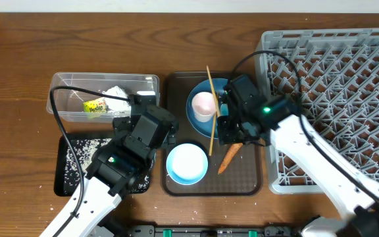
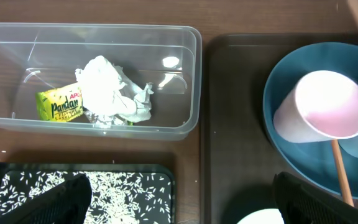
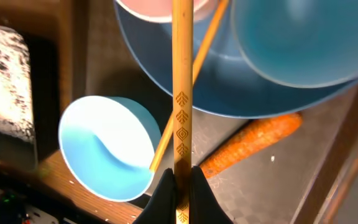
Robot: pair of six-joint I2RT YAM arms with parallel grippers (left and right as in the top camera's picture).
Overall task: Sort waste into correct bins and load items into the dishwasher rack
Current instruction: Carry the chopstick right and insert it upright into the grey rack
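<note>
Binned: tissue (image 2: 110, 90) and wrapper (image 2: 59, 104) in tub (image 2: 192, 74), rice (image 2: 117, 193) in black tray (image 1: 61, 184). Outstanding: carrot (image 1: 229, 157), plate (image 1: 193, 113), bowl (image 1: 187, 163); rack (image 1: 347, 79) unloaded. The right end effector (image 3: 180, 186) pinches a chopstick (image 3: 182, 93); left end effector (image 2: 185, 208) spread.

"Pandan" in green script on the yellow-green snack wrapper (image 2: 59, 104), with small red letters above that are unreadable. The wooden chopstick (image 3: 182, 74) carries a column of stamped leaf-like marks.

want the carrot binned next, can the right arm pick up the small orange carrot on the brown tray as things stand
Probably not yet: the right gripper is shut on a wooden chopstick, so its jaws are taken. The small orange carrot lies uncovered on the brown tray close by.
</note>
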